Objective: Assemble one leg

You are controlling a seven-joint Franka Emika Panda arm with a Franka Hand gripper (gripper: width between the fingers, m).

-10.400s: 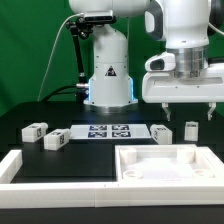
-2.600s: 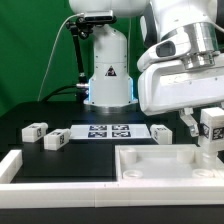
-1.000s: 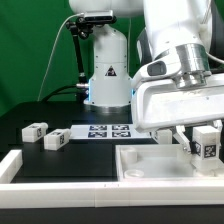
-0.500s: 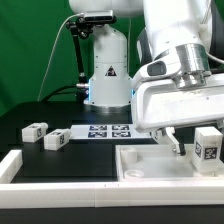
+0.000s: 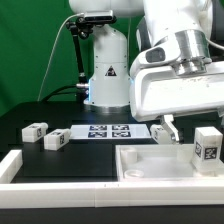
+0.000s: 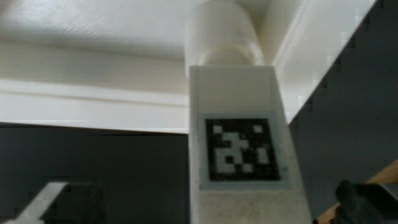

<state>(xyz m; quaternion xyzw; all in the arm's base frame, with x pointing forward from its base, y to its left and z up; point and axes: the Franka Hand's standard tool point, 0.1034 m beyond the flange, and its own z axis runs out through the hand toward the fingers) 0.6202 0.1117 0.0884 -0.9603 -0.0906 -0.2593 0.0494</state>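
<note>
One leg (image 5: 207,146), a white post with a black-and-white tag, stands upright on the right corner of the white tabletop (image 5: 160,162) at the exterior view's right. My gripper (image 5: 194,126) is open just above it. One dark finger (image 5: 169,129) shows apart from the leg; both show in the wrist view. In the wrist view the leg (image 6: 238,140) runs between my spread fingers (image 6: 48,202), with gaps on both sides. Its round end meets the tabletop's corner (image 6: 107,85). Nothing is in my grip.
Two more legs (image 5: 34,129) (image 5: 56,140) lie at the exterior view's left. Another leg (image 5: 158,133) lies behind my finger. The marker board (image 5: 100,132) lies in the middle. A white rail (image 5: 20,168) edges the front left. The robot base (image 5: 108,70) stands behind.
My gripper carried the leg down to the tabletop's right corner, then opened and let it go. It has now risen a little, and the leg stays standing.
</note>
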